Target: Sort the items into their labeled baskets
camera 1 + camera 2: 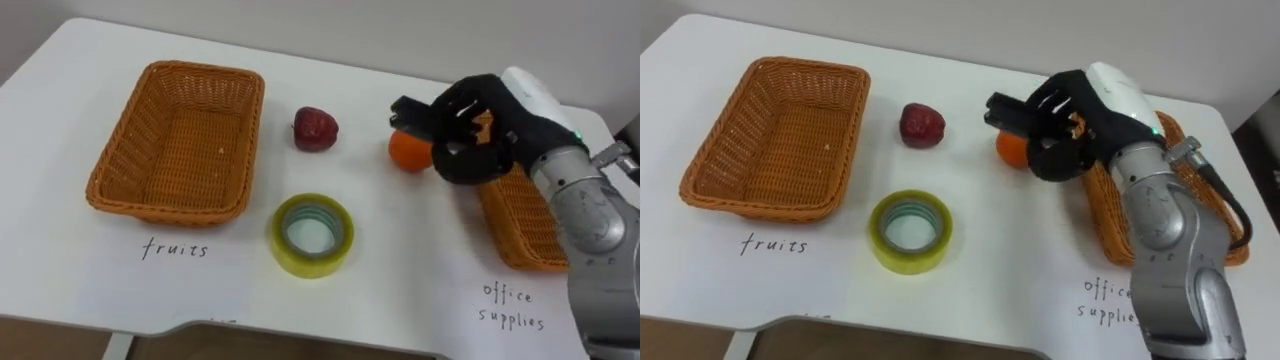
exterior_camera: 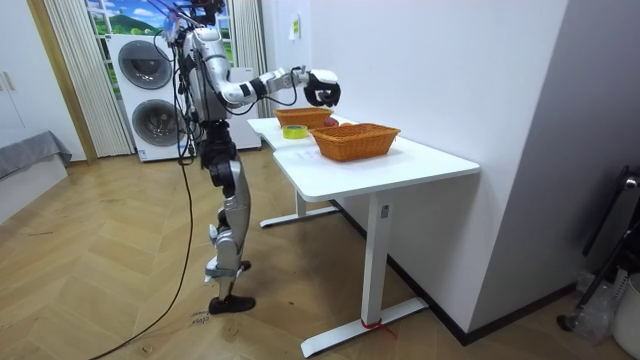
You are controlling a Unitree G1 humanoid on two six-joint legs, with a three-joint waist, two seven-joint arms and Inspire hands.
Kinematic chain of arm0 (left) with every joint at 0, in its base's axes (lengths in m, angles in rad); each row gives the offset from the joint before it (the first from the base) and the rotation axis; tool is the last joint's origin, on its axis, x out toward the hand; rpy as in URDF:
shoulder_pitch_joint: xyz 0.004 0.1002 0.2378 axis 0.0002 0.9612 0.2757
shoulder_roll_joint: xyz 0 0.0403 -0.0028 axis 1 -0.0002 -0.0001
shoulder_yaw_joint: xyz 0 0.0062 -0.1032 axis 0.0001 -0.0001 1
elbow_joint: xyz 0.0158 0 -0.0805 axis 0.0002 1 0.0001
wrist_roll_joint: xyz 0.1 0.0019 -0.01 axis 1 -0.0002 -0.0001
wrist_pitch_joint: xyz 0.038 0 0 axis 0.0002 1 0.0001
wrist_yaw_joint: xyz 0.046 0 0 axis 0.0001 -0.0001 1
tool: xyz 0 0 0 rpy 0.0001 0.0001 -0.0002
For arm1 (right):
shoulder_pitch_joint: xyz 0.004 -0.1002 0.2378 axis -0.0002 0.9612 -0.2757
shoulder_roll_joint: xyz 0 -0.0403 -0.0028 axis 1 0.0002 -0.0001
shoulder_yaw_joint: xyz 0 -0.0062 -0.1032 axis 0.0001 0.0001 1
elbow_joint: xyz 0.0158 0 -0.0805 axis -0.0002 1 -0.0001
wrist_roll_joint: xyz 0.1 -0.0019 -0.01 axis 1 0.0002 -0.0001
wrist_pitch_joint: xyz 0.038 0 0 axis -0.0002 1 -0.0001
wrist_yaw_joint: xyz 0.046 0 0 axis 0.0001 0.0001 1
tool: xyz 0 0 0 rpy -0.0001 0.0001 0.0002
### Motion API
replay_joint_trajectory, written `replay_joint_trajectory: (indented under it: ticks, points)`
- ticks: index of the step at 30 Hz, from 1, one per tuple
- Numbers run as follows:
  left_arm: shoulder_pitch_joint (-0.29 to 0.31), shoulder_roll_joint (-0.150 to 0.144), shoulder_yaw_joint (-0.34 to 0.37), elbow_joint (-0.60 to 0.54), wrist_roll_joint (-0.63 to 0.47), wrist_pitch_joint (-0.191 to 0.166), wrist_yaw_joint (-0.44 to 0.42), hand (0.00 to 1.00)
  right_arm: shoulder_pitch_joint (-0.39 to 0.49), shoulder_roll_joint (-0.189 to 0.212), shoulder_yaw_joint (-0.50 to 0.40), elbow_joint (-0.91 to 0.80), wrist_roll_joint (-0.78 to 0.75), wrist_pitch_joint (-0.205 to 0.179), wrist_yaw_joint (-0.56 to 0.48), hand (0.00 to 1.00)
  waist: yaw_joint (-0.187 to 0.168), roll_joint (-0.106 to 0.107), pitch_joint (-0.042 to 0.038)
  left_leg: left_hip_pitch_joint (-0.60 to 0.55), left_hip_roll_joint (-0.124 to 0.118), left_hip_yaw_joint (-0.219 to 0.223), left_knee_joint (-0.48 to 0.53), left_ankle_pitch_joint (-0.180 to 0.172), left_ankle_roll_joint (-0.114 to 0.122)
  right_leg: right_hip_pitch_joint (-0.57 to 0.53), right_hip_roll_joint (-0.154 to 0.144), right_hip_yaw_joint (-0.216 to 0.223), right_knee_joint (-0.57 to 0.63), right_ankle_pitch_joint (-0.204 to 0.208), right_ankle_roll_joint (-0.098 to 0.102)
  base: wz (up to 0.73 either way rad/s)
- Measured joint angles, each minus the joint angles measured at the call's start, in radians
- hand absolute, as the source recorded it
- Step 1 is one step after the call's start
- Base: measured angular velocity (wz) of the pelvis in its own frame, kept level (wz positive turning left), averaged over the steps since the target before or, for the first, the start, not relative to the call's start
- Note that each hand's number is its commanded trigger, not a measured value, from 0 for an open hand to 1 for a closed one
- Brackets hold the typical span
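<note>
Left eye view: orange (image 1: 405, 154) beside right hand (image 1: 470, 140)

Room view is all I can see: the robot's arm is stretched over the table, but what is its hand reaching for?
Observer: The office supplies basket, to put a black object in. The right hand hangs just above an orange with its fingers closed on the object, not round the fruit.
Operator: Is anything in the baskets? I only see their sides.
Observer: The left basket is empty.
Operator: Any other fruit waiting?
Observer: A dark red fruit lies on the table between that basket and the orange.
</note>
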Motion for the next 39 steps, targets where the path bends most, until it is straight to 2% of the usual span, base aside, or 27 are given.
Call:
replay_joint_trajectory:
  ticks: [7,9,12,17,19,21,25,33,39]
  points:
    - [0.007,-0.005,0.023,0.0,0.001,0.0,0.002,0.0,0.0,-0.009,-0.05,0.003,0.07,-0.014,-0.098,1.0,-0.023,0.001,0.0101,0.003,0.0,0.003,0.004,0.0,0.0,-0.002,0.0,0.001,0.0,0.0,0.0,-0.03]
    - [0.009,-0.008,0.03,-0.001,0.001,0.0,0.002,0.0,0.0,-0.032,-0.063,0.004,0.079,-0.019,-0.115,1.0,-0.027,0.002,0.0111,0.0,0.0,0.003,0.005,0.0,0.0,-0.003,0.0,0.001,0.0,0.0,0.0,0.0]
    - [0.014,-0.009,0.031,-0.001,0.002,0.002,0.002,0.0,0.003,-0.045,-0.083,0.009,0.08,-0.019,-0.14,1.0,-0.031,0.007,0.0145,-0.003,0.002,0.003,0.01,-0.001,-0.001,-0.002,0.001,0.001,0.001,0.0,0.0,0.0]
    - [0.033,-0.012,0.031,-0.001,0.002,0.02,0.002,0.0,0.007,-0.046,-0.084,0.047,0.08,-0.019,-0.158,1.0,-0.036,0.015,0.0042,-0.002,0.002,0.003,0.014,-0.001,-0.001,-0.003,0.001,0.001,0.002,0.0,0.0,0.0]
    - [0.04,-0.012,0.031,-0.001,0.002,0.025,0.002,0.0,0.007,-0.047,-0.084,0.052,0.083,-0.019,-0.16,1.0,-0.04,0.019,0.0034,-0.003,0.002,0.003,0.016,-0.001,-0.001,-0.004,0.0,0.0,0.003,0.0,0.0,0.0]
    - [0.044,-0.012,0.028,-0.002,0.013,0.031,0.002,0.0,0.007,-0.064,-0.084,0.093,0.116,-0.022,-0.187,1.0,-0.041,0.022,0.0011,-0.004,0.002,0.0,0.017,0.0,-0.001,-0.003,0.0,-0.006,0.003,0.0,0.0,0.04]
    - [0.046,-0.012,0.028,-0.011,0.021,0.043,0.001,0.0,0.007,-0.079,-0.084,0.184,0.135,-0.028,-0.221,1.0,-0.043,0.023,0.0,-0.009,0.001,-0.006,0.02,0.0,-0.001,-0.003,-0.001,-0.012,0.002,0.0,-0.001,0.05]
    - [0.037,-0.013,0.012,-0.011,-0.007,0.031,0.002,0.0,0.008,-0.083,-0.078,0.395,0.181,-0.038,-0.264,1.0,-0.044,0.036,-0.0008,-0.004,0.001,-0.001,0.017,0.0,0.0,-0.001,-0.001,-0.006,0.002,0.0,0.0,-0.01]
    - [0.043,-0.012,0.007,-0.011,-0.008,0.028,0.002,0.0,0.008,-0.084,-0.076,0.426,0.182,-0.038,-0.29,1.0,-0.043,0.033,0.0019,-0.01,0.001,0.0,0.016,0.0,0.0,-0.002,-0.001,-0.005,0.003,0.0,0.0,-0.01]
